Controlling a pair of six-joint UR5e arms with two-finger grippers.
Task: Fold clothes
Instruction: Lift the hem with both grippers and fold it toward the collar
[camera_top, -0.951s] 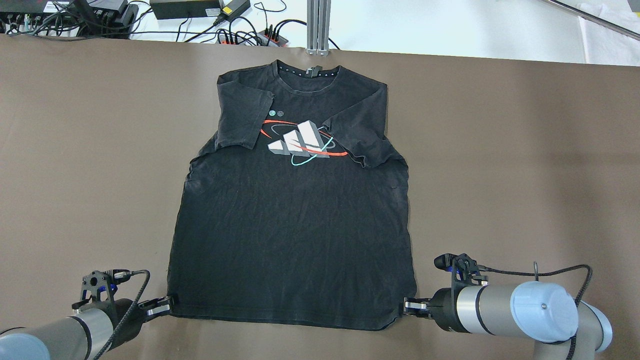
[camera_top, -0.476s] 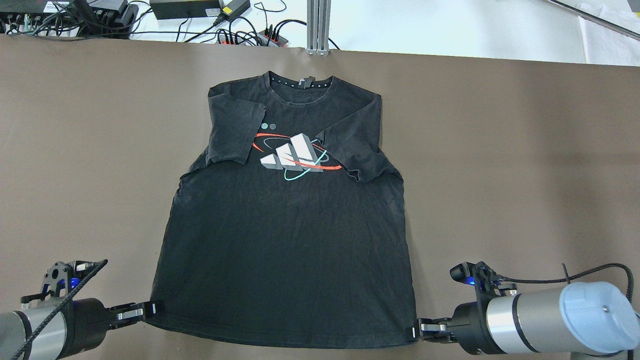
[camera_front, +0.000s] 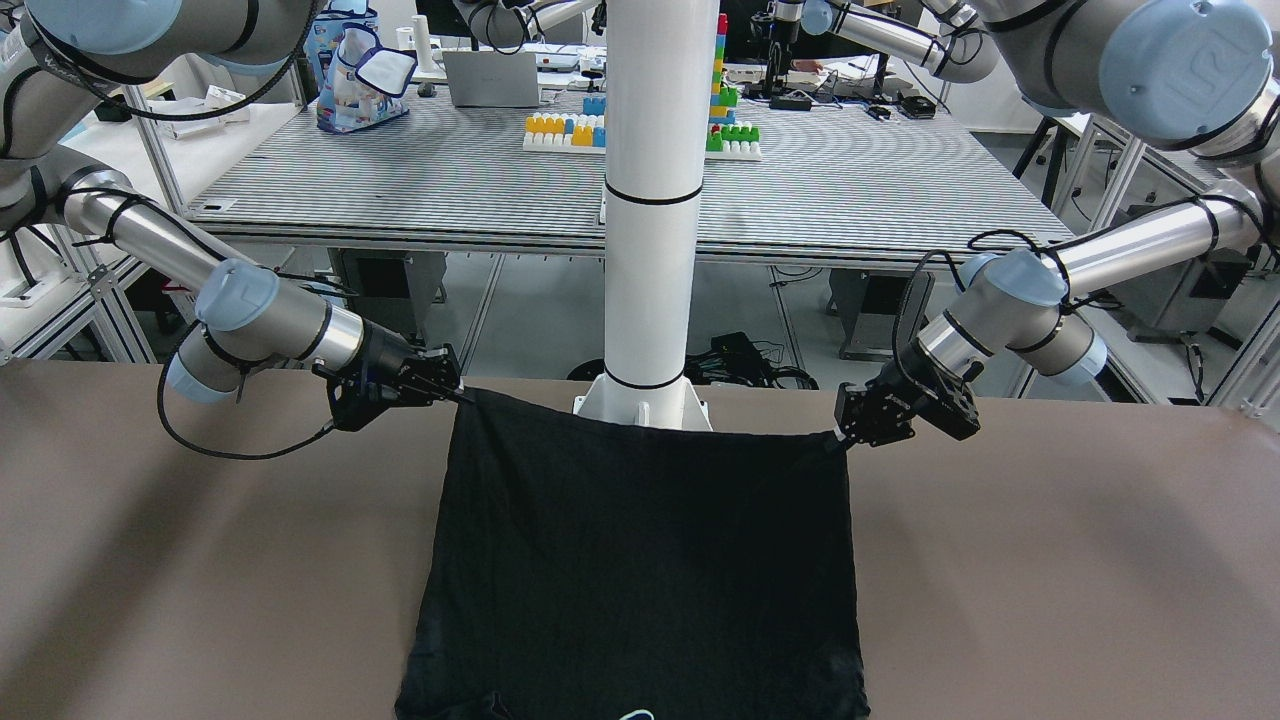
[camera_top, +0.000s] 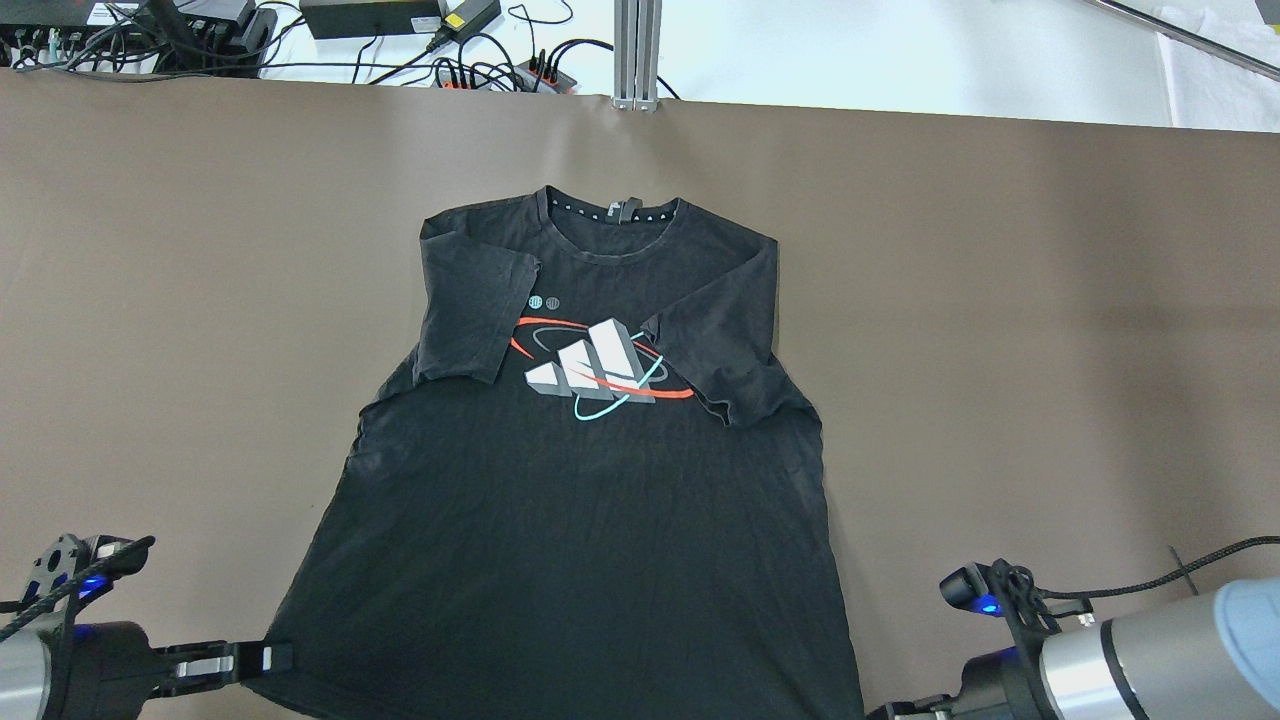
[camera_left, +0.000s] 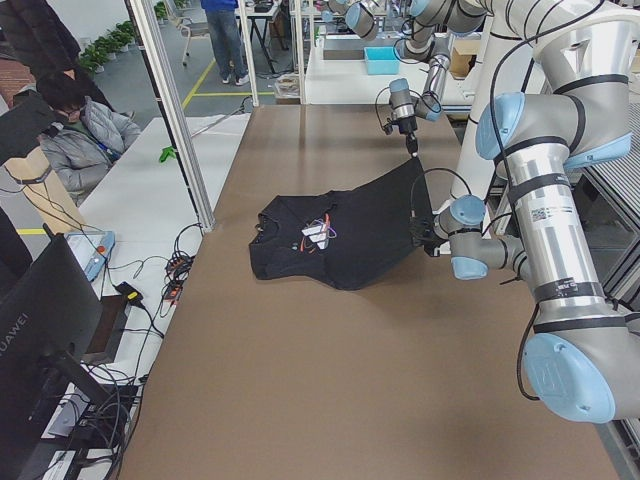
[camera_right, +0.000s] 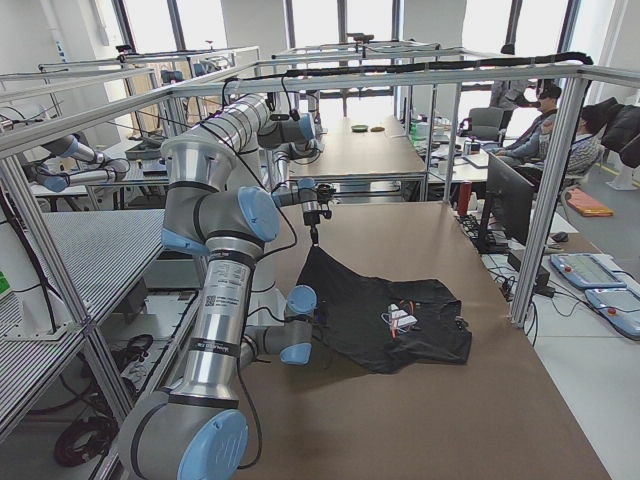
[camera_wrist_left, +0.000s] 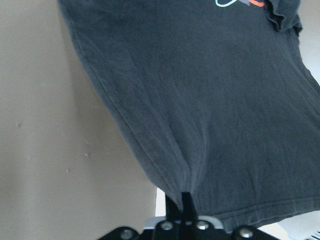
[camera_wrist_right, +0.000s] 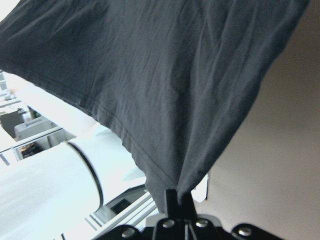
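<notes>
Across the table from the robot, the front-facing camera catches the shirt (camera_front: 640, 560) strung by its hem between both arms. The left gripper (camera_front: 843, 433) is clamped on one bottom corner and the right gripper (camera_front: 460, 394) on the other. The hem runs taut in front of the white pillar (camera_front: 650, 200), and the rest of the fabric slopes down onto the brown tabletop (camera_front: 1050, 560).

From overhead, the shirt lies front up with its collar toward the far edge. Both sleeves are folded in over the chest, flanking the printed logo (camera_top: 598, 370). The lower corners flare out to the two grippers at the bottom of the frame.

From the left end, the hem hangs clear of the tabletop while the collar and chest rest on it. A person (camera_left: 88, 140) in a grey jacket sits off to the side.

From the right end, the same black slope shows, high by the robot and low at the collar.

On the left wrist camera, the fabric gathers into a tight pucker where the gripper pinches the hem. The right wrist camera shows the same pinch, with the pillar pale behind the cloth.
</notes>
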